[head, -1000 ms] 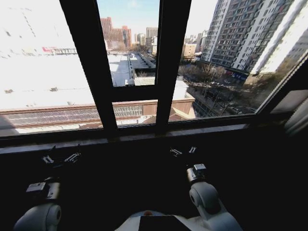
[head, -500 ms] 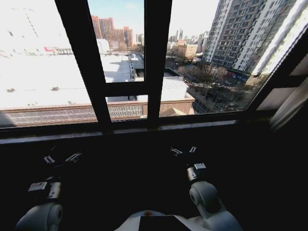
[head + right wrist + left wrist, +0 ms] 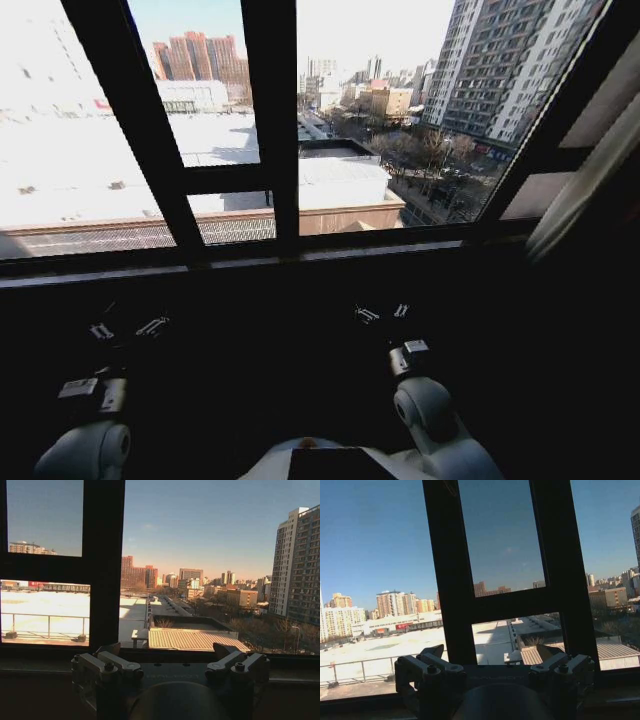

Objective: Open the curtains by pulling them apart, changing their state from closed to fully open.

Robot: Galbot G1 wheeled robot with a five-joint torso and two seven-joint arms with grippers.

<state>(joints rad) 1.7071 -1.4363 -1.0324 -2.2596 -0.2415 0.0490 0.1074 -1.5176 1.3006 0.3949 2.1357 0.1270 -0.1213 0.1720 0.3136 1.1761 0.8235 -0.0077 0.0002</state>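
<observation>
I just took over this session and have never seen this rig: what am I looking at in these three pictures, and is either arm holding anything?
The head view looks down from the robot's head: the left gripper and right gripper hang low in front of a dark wall under a black-framed window. A strip of pale curtain hangs at the far right edge. The other two pictures come from cameras on each wrist, looking past the open left gripper and open right gripper at the city outside. Both grippers are open and hold nothing; neither touches the curtain.
</observation>
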